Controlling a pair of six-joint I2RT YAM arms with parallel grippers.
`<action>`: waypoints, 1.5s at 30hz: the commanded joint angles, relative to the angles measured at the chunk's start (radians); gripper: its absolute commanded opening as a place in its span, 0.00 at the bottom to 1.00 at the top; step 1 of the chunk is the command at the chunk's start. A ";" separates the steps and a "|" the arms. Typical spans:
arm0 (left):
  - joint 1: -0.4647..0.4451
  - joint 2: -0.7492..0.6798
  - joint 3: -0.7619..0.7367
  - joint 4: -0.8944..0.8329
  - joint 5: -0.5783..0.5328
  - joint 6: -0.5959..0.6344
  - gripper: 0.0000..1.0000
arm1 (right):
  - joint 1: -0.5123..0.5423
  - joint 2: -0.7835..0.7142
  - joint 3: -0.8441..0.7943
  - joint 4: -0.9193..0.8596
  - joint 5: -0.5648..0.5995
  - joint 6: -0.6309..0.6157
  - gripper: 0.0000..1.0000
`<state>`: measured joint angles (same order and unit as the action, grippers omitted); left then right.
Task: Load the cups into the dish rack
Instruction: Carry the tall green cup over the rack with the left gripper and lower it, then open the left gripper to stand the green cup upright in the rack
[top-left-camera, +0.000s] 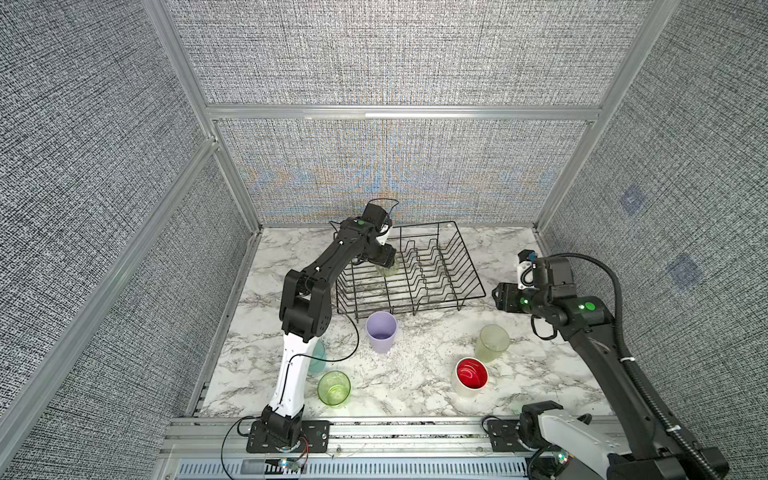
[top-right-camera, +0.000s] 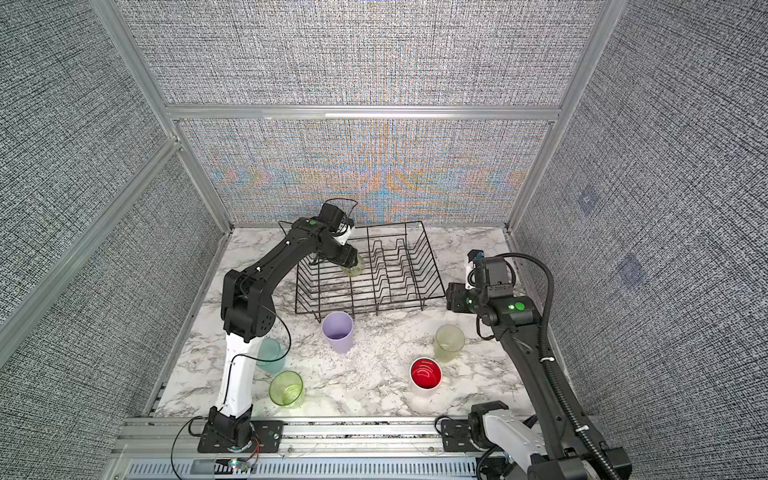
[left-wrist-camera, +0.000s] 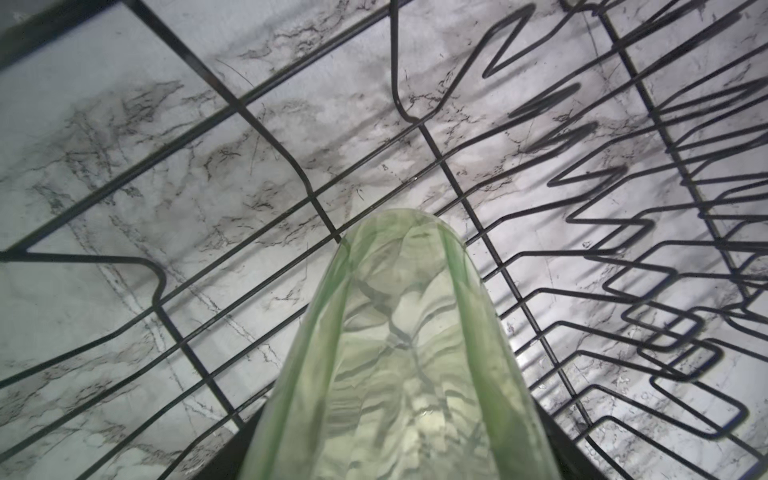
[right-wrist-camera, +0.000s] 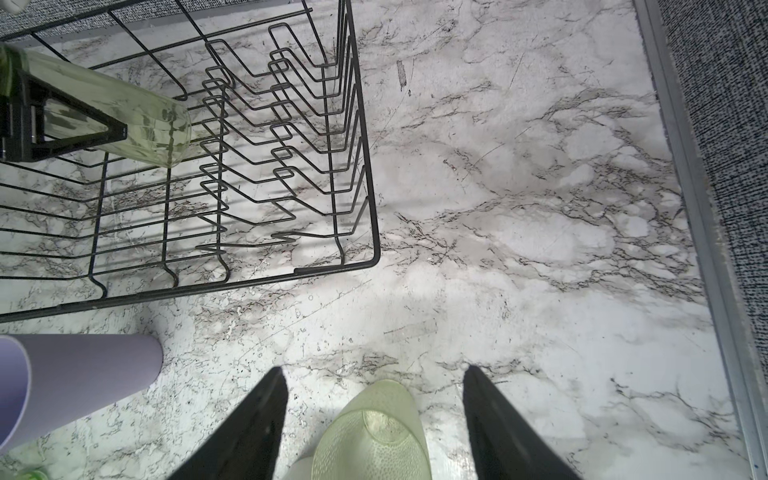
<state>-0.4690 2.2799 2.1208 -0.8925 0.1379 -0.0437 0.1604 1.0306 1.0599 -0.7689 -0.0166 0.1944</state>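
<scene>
Over the left half of the dish rack (top-left-camera: 471, 262), in both top views, the left gripper (top-left-camera: 384, 261) hangs with its jaws clamped on the taller green cup (top-left-camera: 388, 272), which is tilted between the rack's walls. Whether it touches the floor wires: cannot tell. Five more cups wait on the marble table (top-left-camera: 415, 374), the lilac cup (top-right-camera: 338, 330) just in front of the rack. Left wrist view: the taller green cup (left-wrist-camera: 395, 353) fills the lower middle, its wall clear, with rack wires showing through and beyond it. Likely light, stiff, smooth, so slippery. A gentle hold across the mid-wall looks safest. Right wrist view: one black finger (right-wrist-camera: 117, 131) of the left gripper lies along the cup's side, and the cup's free end points toward the plate-slot wires. The right gripper (right-wrist-camera: 375, 372) hovers with jaws wide apart and empty, well above and clear of the frosted yellow-green cup (right-wrist-camera: 374, 432), apparently not touching it.
</scene>
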 joint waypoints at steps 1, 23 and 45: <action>0.000 0.013 0.009 -0.006 0.011 0.013 0.76 | 0.002 0.000 0.015 -0.029 -0.007 0.002 0.68; 0.000 -0.036 -0.028 0.093 0.010 -0.064 0.83 | 0.002 -0.014 -0.008 -0.018 -0.089 0.069 0.68; 0.000 0.003 -0.015 0.207 0.064 -0.107 0.71 | 0.004 -0.031 -0.017 -0.029 -0.108 0.074 0.68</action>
<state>-0.4694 2.2761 2.1063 -0.7261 0.1780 -0.1425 0.1631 0.9985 1.0412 -0.7963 -0.1123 0.2661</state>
